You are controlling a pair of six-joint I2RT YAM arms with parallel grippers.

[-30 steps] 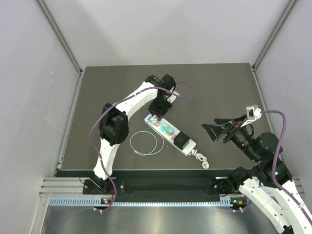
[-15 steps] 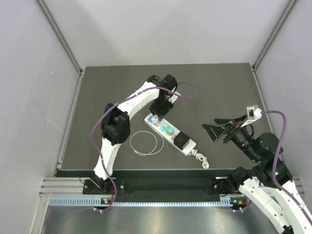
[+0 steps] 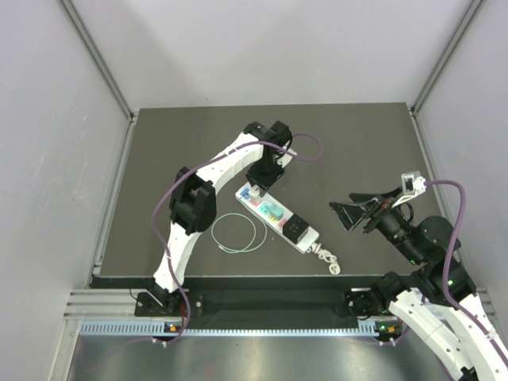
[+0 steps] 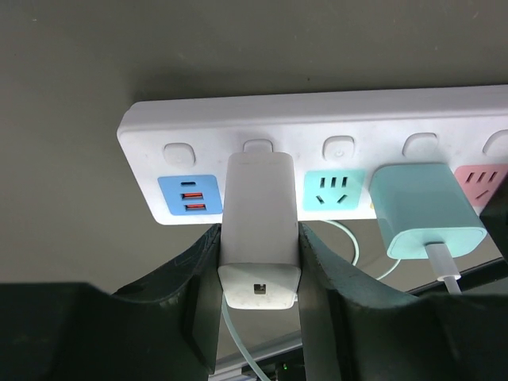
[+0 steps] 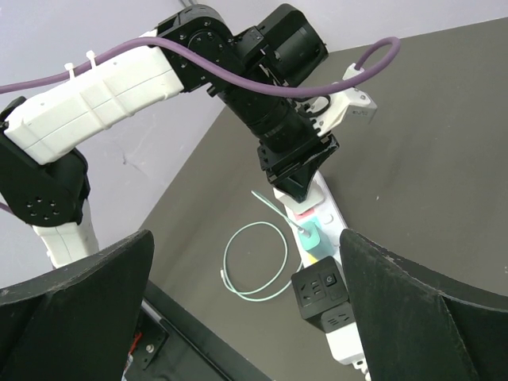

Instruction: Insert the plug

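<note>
A white power strip (image 3: 278,216) lies slantwise on the dark table; in the left wrist view (image 4: 333,119) it shows coloured sockets. My left gripper (image 3: 255,189) is shut on a white plug (image 4: 259,222) at the strip's far end. The plug stands against the strip between the blue USB panel (image 4: 189,198) and a teal socket (image 4: 333,190), and my fingers (image 4: 202,262) press both its sides. My right gripper (image 3: 353,210) is open and empty, held above the table to the right of the strip, and looks towards it (image 5: 254,317).
A teal charger (image 4: 425,210) sits plugged in beside the white plug. A black cube adapter (image 3: 296,228) sits on the strip's near half. A thin teal cable loop (image 3: 236,232) lies left of the strip. The strip's cord (image 3: 327,260) trails towards the front edge.
My left arm has shifted slightly to the right above the strip's far end, still shut on the white plug. The right arm has not moved.
</note>
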